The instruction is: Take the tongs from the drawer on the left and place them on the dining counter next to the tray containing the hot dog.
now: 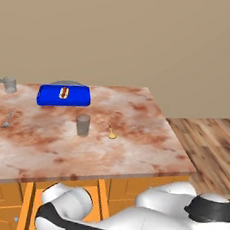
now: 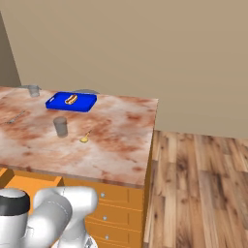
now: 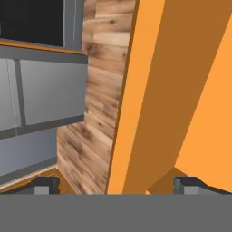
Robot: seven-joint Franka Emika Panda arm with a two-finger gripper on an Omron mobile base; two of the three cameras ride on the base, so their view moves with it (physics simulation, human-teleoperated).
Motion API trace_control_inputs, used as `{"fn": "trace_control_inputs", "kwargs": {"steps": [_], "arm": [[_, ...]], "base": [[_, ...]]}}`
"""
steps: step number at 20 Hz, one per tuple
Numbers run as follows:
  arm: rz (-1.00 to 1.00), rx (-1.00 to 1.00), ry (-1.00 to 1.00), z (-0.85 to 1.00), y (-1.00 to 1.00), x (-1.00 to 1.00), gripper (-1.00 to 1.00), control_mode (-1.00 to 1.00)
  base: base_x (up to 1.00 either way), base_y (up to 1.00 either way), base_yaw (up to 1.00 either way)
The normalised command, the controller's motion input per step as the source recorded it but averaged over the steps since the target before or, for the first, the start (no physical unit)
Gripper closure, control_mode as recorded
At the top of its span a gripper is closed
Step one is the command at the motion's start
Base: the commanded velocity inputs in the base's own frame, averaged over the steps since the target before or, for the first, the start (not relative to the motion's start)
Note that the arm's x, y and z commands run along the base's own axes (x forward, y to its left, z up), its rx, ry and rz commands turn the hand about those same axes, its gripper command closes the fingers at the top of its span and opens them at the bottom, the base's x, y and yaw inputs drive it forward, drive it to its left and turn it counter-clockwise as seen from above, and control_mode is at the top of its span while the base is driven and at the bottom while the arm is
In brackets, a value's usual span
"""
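The tongs are not making themselves out anywhere; the drawer (image 1: 65, 202) is sitting open under the near edge of the counter (image 1: 84, 144), but the arm's white body is covering most of its inside, so what is lying in it cannot be told. In the hand view the drawer's plain orange wood is filling the right side as flat slanted panels, cut off at the frame edges. The tool (image 3: 115, 186) is showing low in that view, its two dark tips standing far apart with nothing between them.

The counter is a big rectangular slab of mottled reddish-brown and cream marble, resting on orange wooden cabinets; its left end is running out of both base views. Toward its far edge the tray (image 1: 64, 95) is lying flat, bright blue, rectangular with rounded corners, and the hot dog (image 1: 64, 92) is sitting inside it, a small tan bun with a red strip. Behind the tray a grey rounded shape is peeking over the counter's far edge, too hidden to name. Nearer than the tray, a grey cup (image 1: 83, 124) is standing upright, and a tiny gold spoon (image 1: 111, 133) is lying just to its right. A thin silver fork (image 1: 7, 121) is lying well left of the cup, small and hard to make out. Left of the tray another small grey cup-like thing (image 1: 9, 84) is standing, with a grey bar reaching off the frame.

A wooden plank floor (image 2: 198, 189) is stretching right of the counter.
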Motion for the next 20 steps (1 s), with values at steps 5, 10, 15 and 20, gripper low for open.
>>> {"fn": "trace_control_inputs", "kwargs": {"steps": [5, 10, 15, 20], "arm": [[-0.02, 0.02, 0.04, 0.01, -0.27, 0.15, -1.00, -1.00], [-0.03, 0.00, 0.03, 0.00, -0.05, 0.29, -1.00, -1.00], [-0.11, 0.00, -0.05, 0.00, 0.00, 0.24, -1.00, -1.00], [-0.08, -0.05, -0.07, 0.00, 0.10, 0.04, -1.00, -1.00]], "base": [[0.00, 0.00, 0.00], [0.00, 0.00, 0.00], [0.00, 0.00, 0.00], [0.00, 0.00, 0.00]]}}
